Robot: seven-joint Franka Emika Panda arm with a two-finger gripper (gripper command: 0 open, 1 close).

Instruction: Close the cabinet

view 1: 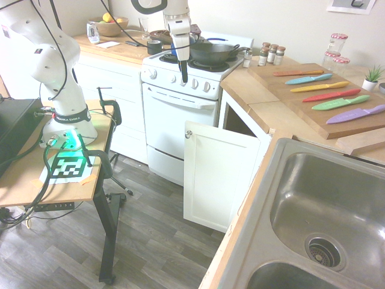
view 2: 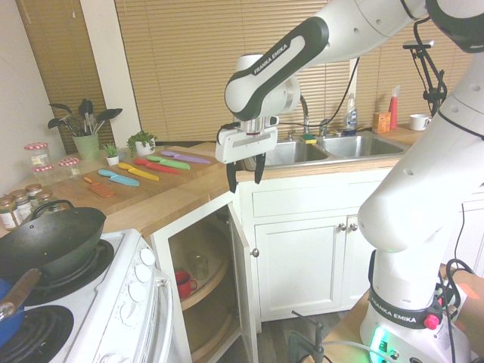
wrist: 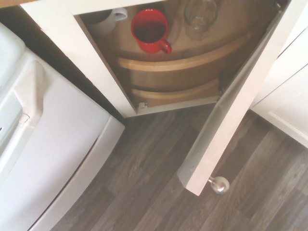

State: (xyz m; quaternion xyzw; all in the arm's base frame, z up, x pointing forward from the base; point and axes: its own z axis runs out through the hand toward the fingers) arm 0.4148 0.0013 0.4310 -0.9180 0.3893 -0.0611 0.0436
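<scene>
Cabinet [view 1: 212,174] door ajar; gripper [view 2: 245,173] spread above; wrist view shows red mug [wrist: 150,30], possibly glass.

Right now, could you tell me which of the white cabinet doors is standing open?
The cabinet right beside the oven: its knobbed door is swung out over the floor, baring curved shelves.

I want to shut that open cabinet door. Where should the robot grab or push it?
Best guess: take the cabinet door by its free edge near the round knob, at its top corner away from the hinges. Come from above with the open end effector, which points down, then swing the door toward the opening.
</scene>
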